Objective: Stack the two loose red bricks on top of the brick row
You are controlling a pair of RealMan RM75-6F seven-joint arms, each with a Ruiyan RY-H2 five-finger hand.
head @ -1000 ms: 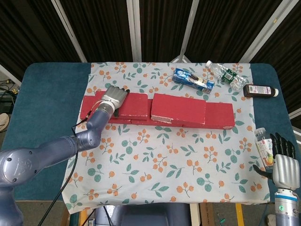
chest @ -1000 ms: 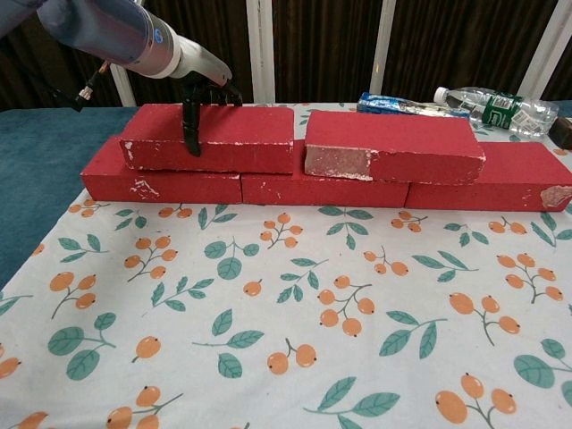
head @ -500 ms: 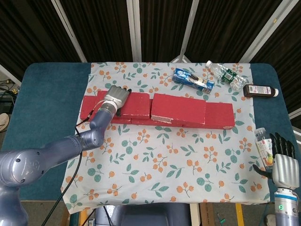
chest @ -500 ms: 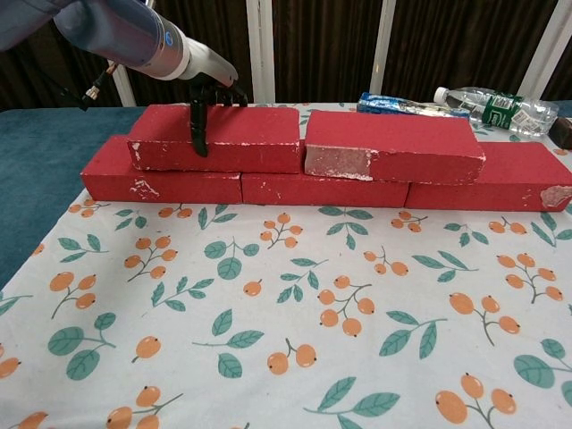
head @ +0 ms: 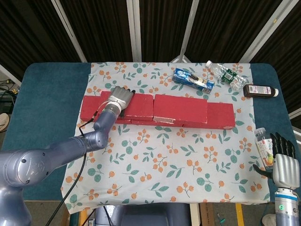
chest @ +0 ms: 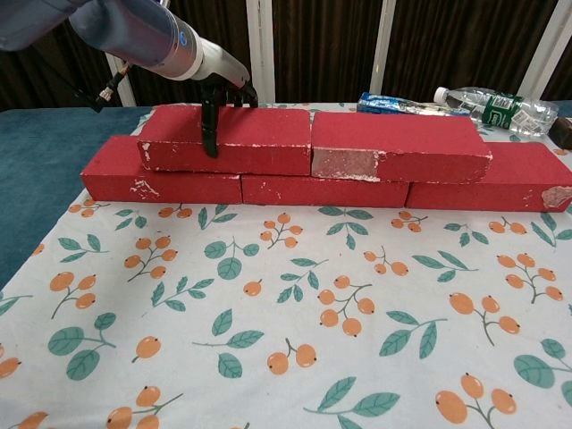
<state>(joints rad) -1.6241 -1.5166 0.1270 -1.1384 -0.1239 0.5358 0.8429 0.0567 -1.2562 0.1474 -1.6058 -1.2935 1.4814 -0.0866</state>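
Risk: upper left red brick [chest: 237, 138] skews on the red brick row [chest: 322, 189].
Left hand [head: 120, 98] grips it; releasing unevenly could shift it against the neighbouring upper red brick [chest: 398, 147]. Right hand [head: 283, 160] idle, fingers apart.

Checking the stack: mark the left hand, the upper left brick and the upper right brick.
left hand [head: 120, 96], head view, back of the hand.
upper left brick [chest: 259, 143], chest view, front face.
upper right brick [chest: 411, 138], chest view, top face.

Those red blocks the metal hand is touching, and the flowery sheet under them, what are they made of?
The red bricks look like painted foam or light masonry: a matte red coat, chipped to a pale core at corners and one end. I cannot tell which. The tablecloth looks like thin printed fabric or plastic sheet, with leaf and orange-fruit patterns. The left hand seems to be grey metal with black fingers.
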